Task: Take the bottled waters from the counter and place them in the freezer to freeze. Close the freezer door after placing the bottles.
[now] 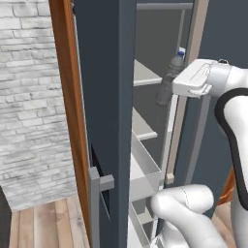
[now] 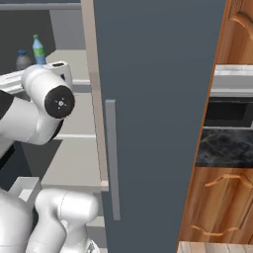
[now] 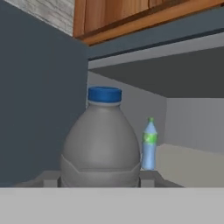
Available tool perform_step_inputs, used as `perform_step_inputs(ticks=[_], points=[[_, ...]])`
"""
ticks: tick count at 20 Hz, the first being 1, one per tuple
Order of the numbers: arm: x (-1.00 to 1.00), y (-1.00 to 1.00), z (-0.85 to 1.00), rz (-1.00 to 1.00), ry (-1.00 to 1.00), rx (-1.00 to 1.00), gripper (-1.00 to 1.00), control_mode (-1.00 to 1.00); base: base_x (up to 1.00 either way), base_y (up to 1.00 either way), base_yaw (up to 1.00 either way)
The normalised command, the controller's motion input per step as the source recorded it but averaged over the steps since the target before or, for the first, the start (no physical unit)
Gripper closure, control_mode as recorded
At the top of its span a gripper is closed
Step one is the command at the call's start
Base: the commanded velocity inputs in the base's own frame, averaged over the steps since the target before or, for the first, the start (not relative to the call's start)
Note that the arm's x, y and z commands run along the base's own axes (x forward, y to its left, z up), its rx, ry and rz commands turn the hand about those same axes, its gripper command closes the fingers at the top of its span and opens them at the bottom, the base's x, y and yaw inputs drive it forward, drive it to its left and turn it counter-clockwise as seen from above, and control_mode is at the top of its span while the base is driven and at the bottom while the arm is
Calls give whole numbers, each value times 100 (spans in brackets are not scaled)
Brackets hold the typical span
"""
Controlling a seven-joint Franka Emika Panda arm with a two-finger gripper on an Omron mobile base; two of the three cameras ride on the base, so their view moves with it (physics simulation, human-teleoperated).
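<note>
A greyish bottled water (image 3: 101, 140) with a blue cap stands between my fingertips, and my gripper (image 3: 99, 180) is shut on it. From the left base view this bottle (image 1: 169, 80) leans in front of the freezer's upper grey shelf (image 1: 145, 75), with my gripper (image 1: 177, 88) at its right side. It does not rest on the shelf. The clear bluish bottle (image 3: 149, 144) with a green cap stands upright on the shelf behind it, a little to the right. Both bottles, grey (image 2: 22, 59) and bluish (image 2: 38, 49), show above my arm. The freezer door (image 1: 104, 97) stands open at my left.
The plain slate-blue door (image 2: 158, 99) with its grey bar handle (image 2: 111, 158) is shut on the right. Beyond it lie the black marble counter (image 2: 225, 148) and brown cabinets (image 2: 217, 207). White bins (image 1: 145, 169) sit below the shelves. A brick wall (image 1: 29, 97) lies left of the open door.
</note>
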Motion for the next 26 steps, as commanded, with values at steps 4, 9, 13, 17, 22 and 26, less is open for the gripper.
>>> perform_step_inputs(ticks=[4,9,13,17,22,26], points=[[0,0,-2,0,-8,-24,100,-100,0,0,0],[4,0,0,-4,-10,-14,100,-100,0,0,0],[35,0,14,-20,0,6,100,-100,0,0,0],[47,26,3,-26,0,4,100,-100,0,0,0],[48,22,0,-25,0,6,100,-100,0,0,0],[20,0,0,-10,0,25,100,-100,0,0,0]])
